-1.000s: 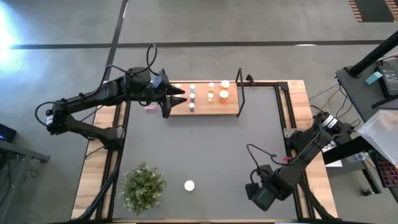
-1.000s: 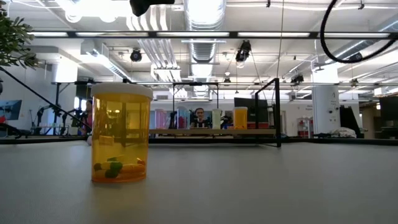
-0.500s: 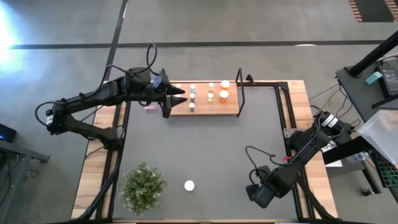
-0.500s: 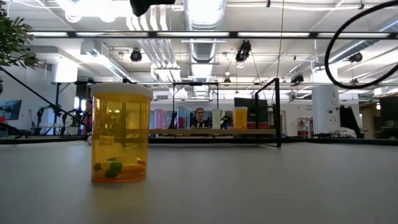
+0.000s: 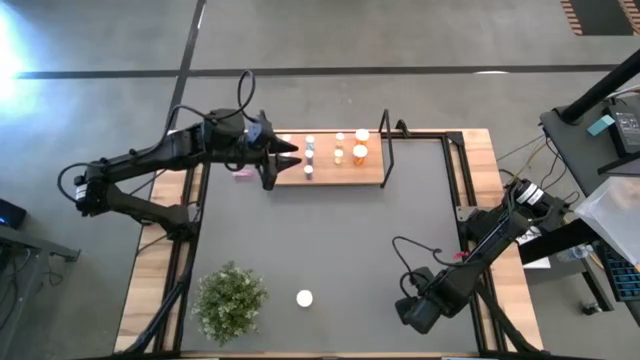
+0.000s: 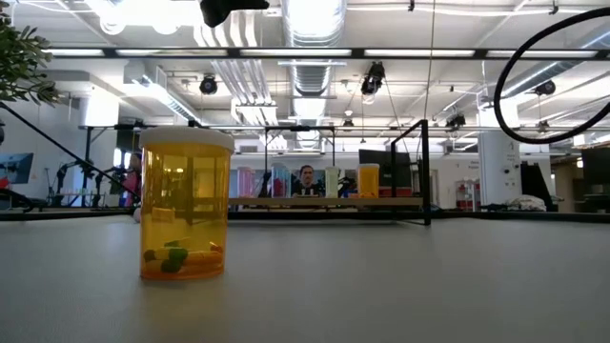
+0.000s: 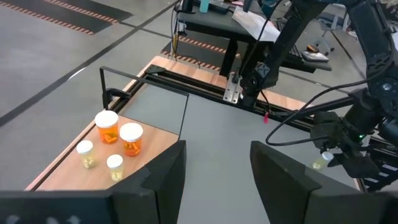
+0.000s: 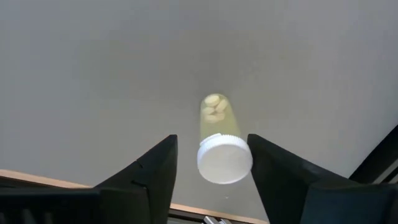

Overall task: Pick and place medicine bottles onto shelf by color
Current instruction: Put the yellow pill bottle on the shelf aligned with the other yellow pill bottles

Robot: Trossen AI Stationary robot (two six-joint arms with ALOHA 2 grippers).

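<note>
The wooden shelf (image 5: 330,160) stands at the table's far side and carries several bottles, among them two orange ones (image 5: 360,150) (image 7: 119,130). My left gripper (image 5: 290,155) is open and empty over the shelf's left end. An orange bottle (image 5: 304,298) (image 6: 186,205) stands upright on the mat near the front edge. My right gripper (image 8: 211,165) is open at the near right, pointing down. A small clear-yellow bottle with a white cap (image 8: 222,149) stands between its fingers. In the high view this bottle is hidden under the gripper. My right gripper has a finger on either side of the small bottle's white cap (image 8: 225,163), coming from above. One finger (image 8: 273,168) lies right beside the cap and the other stands apart from it. I cannot tell whether any finger touches the bottle.
A green potted plant (image 5: 232,300) stands at the near left, close to the orange bottle. Black wire frames rise at the shelf's ends (image 5: 386,150). A small pink thing (image 5: 242,173) lies on the mat left of the shelf. The mat's middle (image 5: 330,235) is bare.
My right gripper has gone down a little, and its cable loop has swung with it. My left arm has kept still.
</note>
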